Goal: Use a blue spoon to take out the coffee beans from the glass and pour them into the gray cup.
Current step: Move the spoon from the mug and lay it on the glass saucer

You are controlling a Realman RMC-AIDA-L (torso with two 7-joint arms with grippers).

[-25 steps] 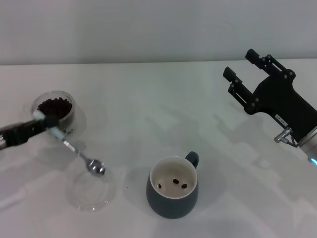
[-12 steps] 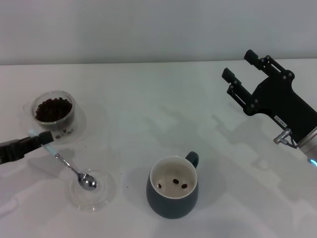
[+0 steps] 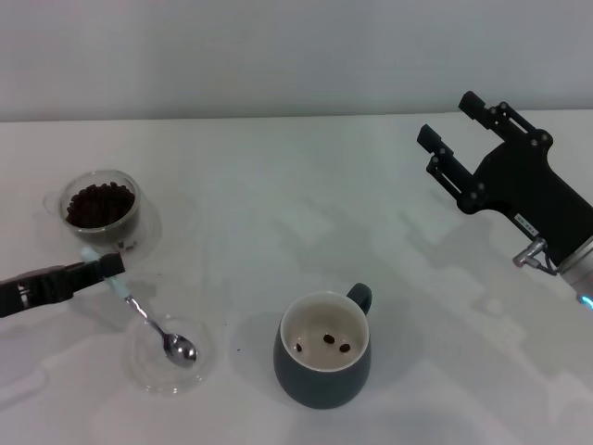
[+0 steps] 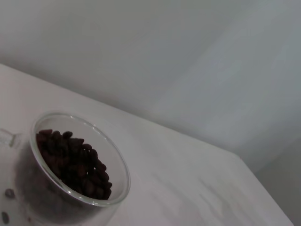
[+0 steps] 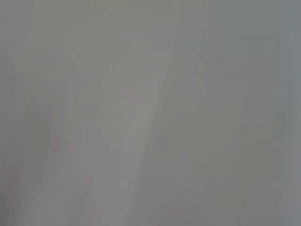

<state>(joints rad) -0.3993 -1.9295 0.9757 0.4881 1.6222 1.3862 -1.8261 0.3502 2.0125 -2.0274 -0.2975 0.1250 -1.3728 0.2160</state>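
Head view looks down across the tabletop (image 3: 278,204); left wrist sits close beside the glass (image 4: 70,165), seen in both; right wrist faces blankness

Low at the left edge, the black left gripper (image 3: 109,266), reaching in nearly level, fingers pointing rightward; they are nearly closed, gripping the spoon's handle. High on the right, the black right gripper (image 3: 448,123) on its bulky dark wrist, raised and angled up-left, its two fingers spread apart, holding nothing.
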